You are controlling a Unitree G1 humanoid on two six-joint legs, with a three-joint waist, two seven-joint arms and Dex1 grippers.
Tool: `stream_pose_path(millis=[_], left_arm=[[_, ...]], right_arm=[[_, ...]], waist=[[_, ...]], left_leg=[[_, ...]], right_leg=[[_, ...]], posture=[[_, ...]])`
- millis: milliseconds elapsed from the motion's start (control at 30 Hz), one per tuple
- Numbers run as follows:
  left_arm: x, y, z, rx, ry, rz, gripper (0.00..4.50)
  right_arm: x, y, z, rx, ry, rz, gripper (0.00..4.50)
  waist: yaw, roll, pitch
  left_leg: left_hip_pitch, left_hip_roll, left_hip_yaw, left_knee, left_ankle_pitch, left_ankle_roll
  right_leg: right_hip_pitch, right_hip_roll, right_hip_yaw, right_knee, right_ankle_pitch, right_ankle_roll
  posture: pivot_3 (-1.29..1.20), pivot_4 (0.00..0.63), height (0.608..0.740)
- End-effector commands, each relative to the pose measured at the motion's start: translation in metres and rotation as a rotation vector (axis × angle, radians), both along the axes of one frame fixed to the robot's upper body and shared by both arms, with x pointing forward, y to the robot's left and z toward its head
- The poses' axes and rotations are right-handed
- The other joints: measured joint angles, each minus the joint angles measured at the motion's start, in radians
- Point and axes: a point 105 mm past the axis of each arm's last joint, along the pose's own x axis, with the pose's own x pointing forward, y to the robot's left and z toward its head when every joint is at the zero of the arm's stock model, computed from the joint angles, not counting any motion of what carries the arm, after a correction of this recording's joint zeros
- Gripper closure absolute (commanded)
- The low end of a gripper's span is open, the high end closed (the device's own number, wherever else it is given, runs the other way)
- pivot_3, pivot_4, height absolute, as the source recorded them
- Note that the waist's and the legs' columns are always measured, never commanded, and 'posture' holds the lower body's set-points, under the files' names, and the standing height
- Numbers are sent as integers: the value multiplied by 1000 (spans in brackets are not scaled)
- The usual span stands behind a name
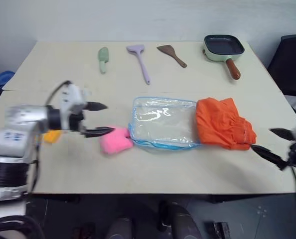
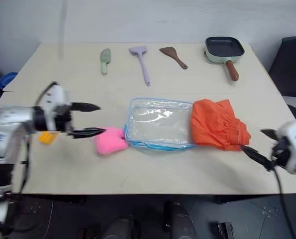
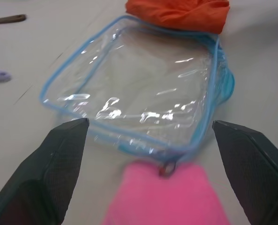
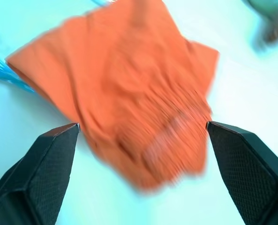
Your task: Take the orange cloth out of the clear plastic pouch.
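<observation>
On the beige table (image 1: 138, 164) the orange cloth (image 1: 222, 123) lies outside the clear plastic pouch (image 1: 163, 122), my left gripper (image 1: 99, 119) and right gripper (image 1: 273, 143) both spread wide, holding nothing.

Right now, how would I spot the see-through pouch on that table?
Start at the beige table and look at its middle. The clear plastic pouch lies flat there, between a pink plush and the orange cloth. It alone is transparent, edged in light blue.

orange cloth (image 1: 222, 123): crumpled, outside | clear plastic pouch (image 1: 164, 122): flat, empty, touching it
</observation>
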Motion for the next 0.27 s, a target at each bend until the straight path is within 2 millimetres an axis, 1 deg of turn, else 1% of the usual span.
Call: stream_pose_path(millis=[33,133,200,267], left_arm=[[-10,27,9,11,6,5,19],[-15,43,13,17,27,19,19],[-18,45,13,13,33,13,19],[-22,43,9,33,40,-9,19]], right_arm=[[-24,-10,19,99,40,-15,0],[-41,-22,23,166,78,-53,0],[-47,-26,23,184,92,-68,0],[-49,-28,22,172,95,-79,0]], waist=[[1,0,0],[4,0,0],[3,0,0],[2,0,0]], left_leg=[[0,0,0,0,0,1],[0,-1,0,1,-2,4],[0,-1,0,1,-3,5],[0,0,0,1,-3,5]], right_leg=[[0,0,0,0,0,0],[1,-1,0,0,0,0],[1,-1,0,0,0,1],[1,-1,1,-1,0,1]], posture=[[0,150,740],[0,150,740],[0,150,740],[0,150,740]])
